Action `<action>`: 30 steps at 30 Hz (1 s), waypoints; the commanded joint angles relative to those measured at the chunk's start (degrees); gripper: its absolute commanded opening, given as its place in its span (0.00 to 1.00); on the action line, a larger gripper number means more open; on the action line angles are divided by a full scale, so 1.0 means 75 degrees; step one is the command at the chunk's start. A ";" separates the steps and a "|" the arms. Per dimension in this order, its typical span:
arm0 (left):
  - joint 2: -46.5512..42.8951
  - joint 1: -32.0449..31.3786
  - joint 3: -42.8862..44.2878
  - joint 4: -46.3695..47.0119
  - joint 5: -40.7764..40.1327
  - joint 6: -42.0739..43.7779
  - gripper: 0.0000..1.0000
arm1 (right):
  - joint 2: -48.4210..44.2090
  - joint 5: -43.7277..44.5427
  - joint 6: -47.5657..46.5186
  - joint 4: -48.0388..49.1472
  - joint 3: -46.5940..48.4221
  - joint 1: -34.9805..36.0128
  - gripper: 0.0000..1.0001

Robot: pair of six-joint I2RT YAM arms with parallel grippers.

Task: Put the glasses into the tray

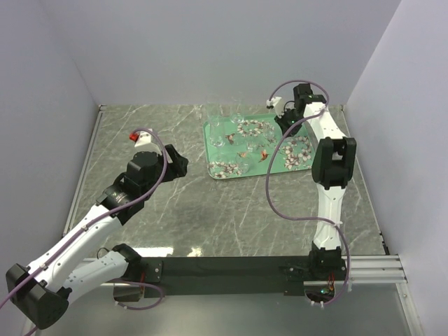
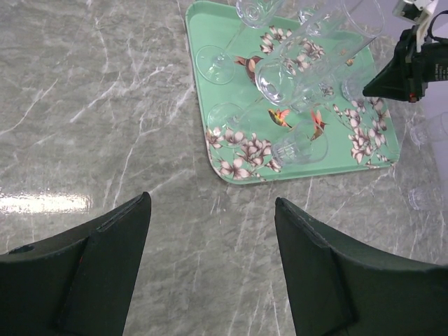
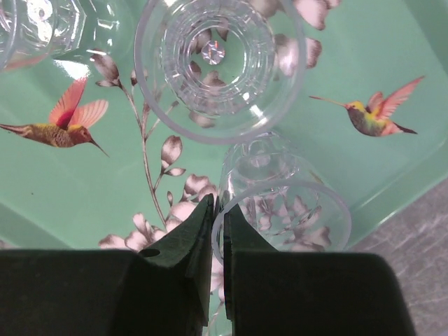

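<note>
The teal tray (image 1: 274, 159) with white flowers and birds lies at the back right of the table. Several clear glasses (image 1: 227, 133) stand or lie on it; the left wrist view shows a stemmed one (image 2: 280, 73) and a small one on its side (image 2: 301, 148). My right gripper (image 3: 219, 210) is shut on the rim of a clear glass (image 3: 297, 210), which tilts over the tray (image 3: 350, 63) near its edge, beside another glass (image 3: 217, 63). My left gripper (image 2: 213, 210) is open and empty above bare table, left of the tray.
Grey marbled table (image 1: 210, 210) between white walls. Two faint clear glasses (image 2: 420, 129) show on the table just right of the tray. The right arm (image 1: 329, 164) reaches along the tray's right side, with its cable looped over the tray.
</note>
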 commanded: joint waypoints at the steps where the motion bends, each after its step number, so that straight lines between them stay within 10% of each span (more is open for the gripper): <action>1: -0.0241 0.0022 -0.0094 0.0042 -0.0090 -0.0107 0.77 | 0.0036 0.0242 -0.0093 0.0080 0.0362 0.0068 0.08; 14: -0.0194 0.0033 -0.0118 0.0112 -0.0055 -0.0095 0.77 | -0.0385 0.0360 -0.0046 0.0221 -0.0106 0.0068 0.37; 30: -0.0335 0.0033 -0.0107 0.0499 0.0471 0.0174 0.91 | -0.2787 0.0347 0.0797 0.0595 -0.1910 -0.0120 0.46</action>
